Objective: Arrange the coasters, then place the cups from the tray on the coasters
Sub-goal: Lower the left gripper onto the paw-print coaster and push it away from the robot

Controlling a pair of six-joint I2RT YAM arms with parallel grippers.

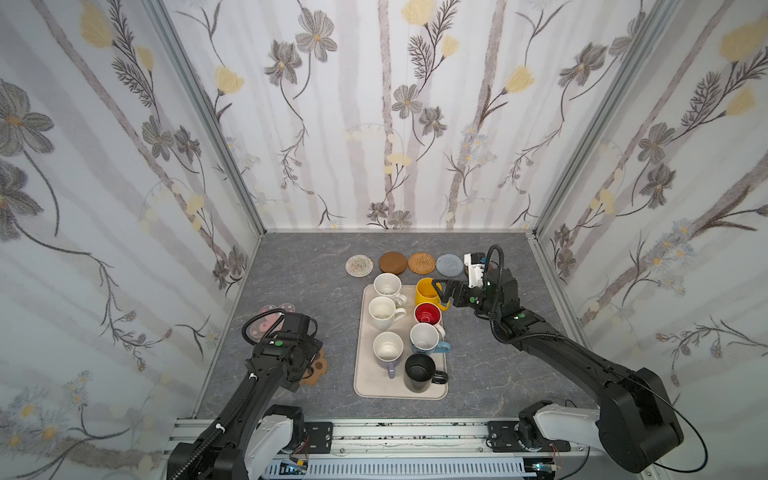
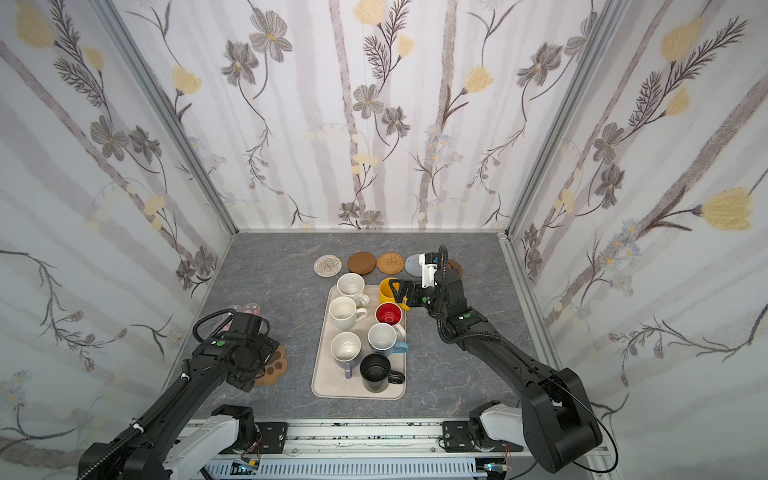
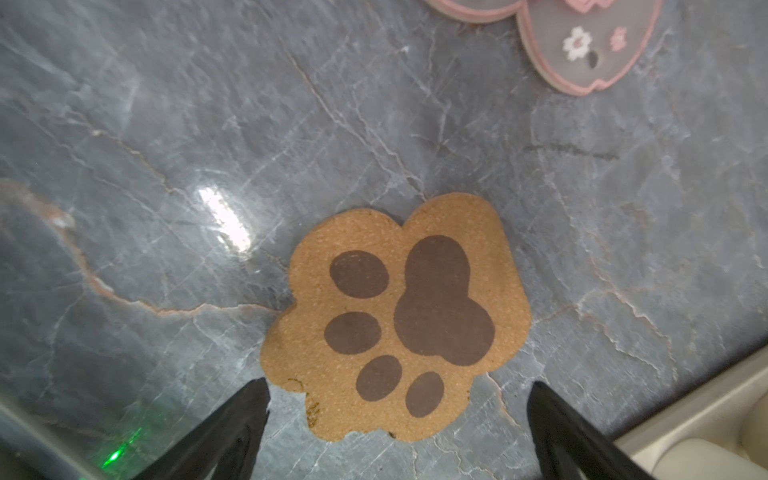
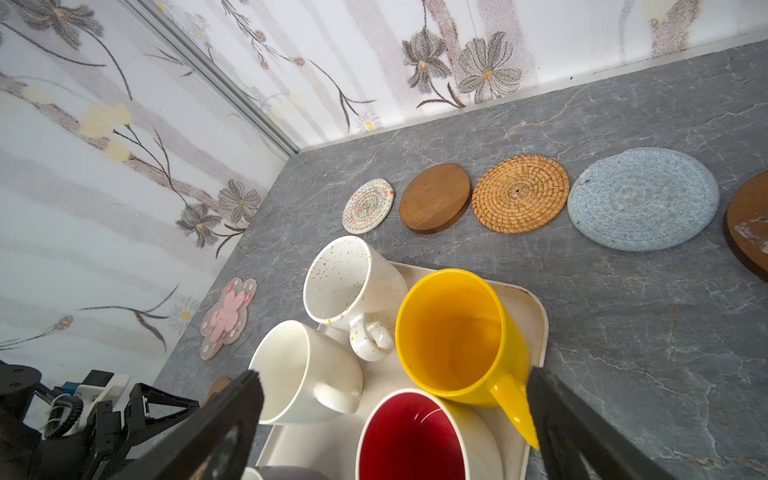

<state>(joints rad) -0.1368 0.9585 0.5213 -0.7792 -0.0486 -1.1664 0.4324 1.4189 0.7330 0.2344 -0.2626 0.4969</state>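
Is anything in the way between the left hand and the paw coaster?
Nothing visible. The open left hand hangs just above the paw coaster; the pink flower coaster lies well apart.

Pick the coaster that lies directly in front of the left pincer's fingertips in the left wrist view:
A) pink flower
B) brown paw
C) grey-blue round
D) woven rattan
B: the left wrist view shows the brown paw coaster lying flat just beyond the open left pincer, not gripped.
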